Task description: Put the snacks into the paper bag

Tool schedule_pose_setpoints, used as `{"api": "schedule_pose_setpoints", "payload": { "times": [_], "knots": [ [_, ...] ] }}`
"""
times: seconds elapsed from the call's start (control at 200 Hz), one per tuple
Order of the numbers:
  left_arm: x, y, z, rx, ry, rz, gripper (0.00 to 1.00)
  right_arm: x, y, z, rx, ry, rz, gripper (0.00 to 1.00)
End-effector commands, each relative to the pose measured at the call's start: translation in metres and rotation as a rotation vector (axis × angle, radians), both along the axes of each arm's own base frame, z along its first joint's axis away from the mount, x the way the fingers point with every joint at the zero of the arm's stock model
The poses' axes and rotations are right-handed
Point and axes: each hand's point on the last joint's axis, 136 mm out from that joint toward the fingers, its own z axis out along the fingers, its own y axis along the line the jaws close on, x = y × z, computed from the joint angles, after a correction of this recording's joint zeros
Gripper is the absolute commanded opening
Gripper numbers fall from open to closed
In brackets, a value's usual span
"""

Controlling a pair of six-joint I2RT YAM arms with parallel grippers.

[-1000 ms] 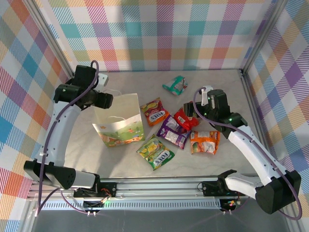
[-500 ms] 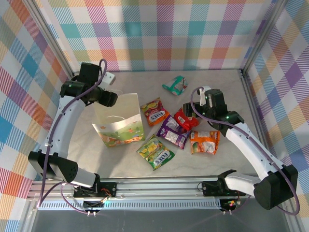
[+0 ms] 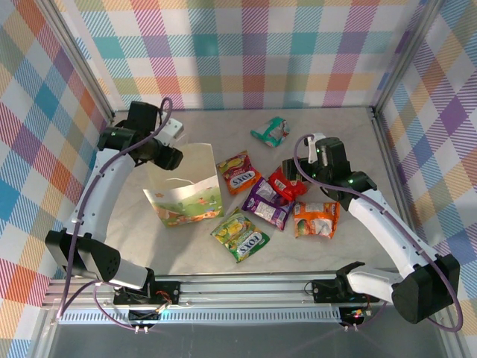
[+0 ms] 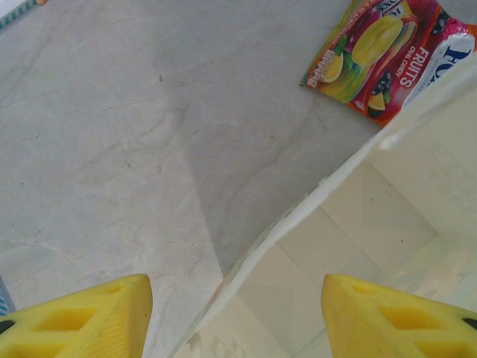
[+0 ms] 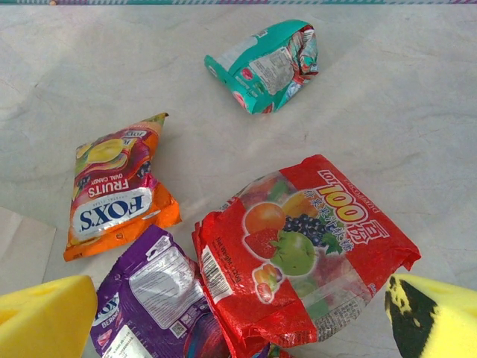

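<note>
The white paper bag (image 3: 183, 188) stands open at centre left. My left gripper (image 3: 171, 157) is open at its back rim. In the left wrist view the yellow fingertips (image 4: 82, 317) straddle the bag's rim (image 4: 298, 216), one outside and one over the bare inside. My right gripper (image 3: 294, 172) hovers open high above the red packet (image 3: 284, 184); that red packet (image 5: 305, 253) shows between its fingers (image 5: 45, 317) in the right wrist view. On the table lie the other snacks: a teal packet (image 3: 270, 131), an orange FOX'S packet (image 3: 238, 171), a purple one (image 3: 267, 203), a second orange one (image 3: 316, 218) and a green-yellow one (image 3: 241, 234).
Checked walls with metal posts enclose the grey table (image 3: 335, 134). An aluminium rail (image 3: 246, 287) runs along the front edge. The packets cluster right of the bag, the red one overlapping the purple one (image 5: 156, 298).
My left arm has swung right and a little nearer, bringing its gripper over the bag's back rim. The right gripper has barely shifted above the red packet.
</note>
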Motion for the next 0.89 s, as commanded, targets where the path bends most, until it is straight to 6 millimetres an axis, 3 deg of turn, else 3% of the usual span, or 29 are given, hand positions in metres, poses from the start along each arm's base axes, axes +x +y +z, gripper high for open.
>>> {"api": "schedule_pose_setpoints", "payload": {
  "times": [0.0, 0.195, 0.56, 0.89],
  "knots": [
    [0.001, -0.006, -0.002, 0.005, -0.005, -0.049, 0.59, 0.003, 0.001, 0.016, 0.002, -0.047, 0.003, 0.99],
    [0.002, -0.010, -0.006, -0.005, 0.017, -0.062, 0.51, 0.002, -0.001, 0.013, -0.002, -0.041, -0.003, 0.99],
    [0.002, -0.002, -0.006, 0.021, 0.004, -0.026, 0.14, 0.005, 0.003, 0.012, -0.008, -0.038, 0.011, 0.99],
    [0.004, 0.002, 0.007, -0.063, 0.006, 0.072, 0.04, 0.004, 0.003, 0.012, -0.011, -0.038, 0.016, 0.99]
  ]
}}
